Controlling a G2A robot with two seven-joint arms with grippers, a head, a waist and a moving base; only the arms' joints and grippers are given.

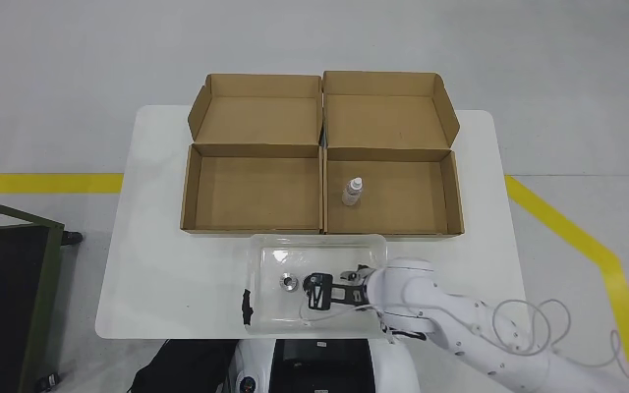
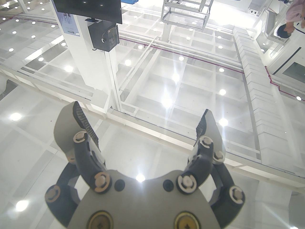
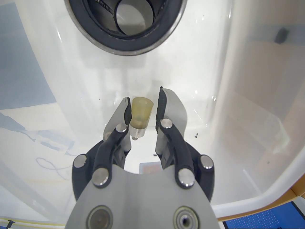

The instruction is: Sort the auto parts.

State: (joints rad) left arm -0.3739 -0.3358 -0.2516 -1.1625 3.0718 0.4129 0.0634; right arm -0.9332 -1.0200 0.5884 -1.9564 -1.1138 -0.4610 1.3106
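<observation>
- Right gripper: inside the clear tray at the table's near edge. Jaws narrowly spread around a yellowish plug; one pad touches it, the other sits just beside it.
- Round metal-rimmed part: in the tray, near the right gripper.
- Left gripper: jaws wide apart, nothing between them.
- Two cardboard boxes: side by side toward the table's far edge; a small white bottle stands in the right one.

Yellowish plug in clear tray, metal ring near; white part upright in rt box
</observation>
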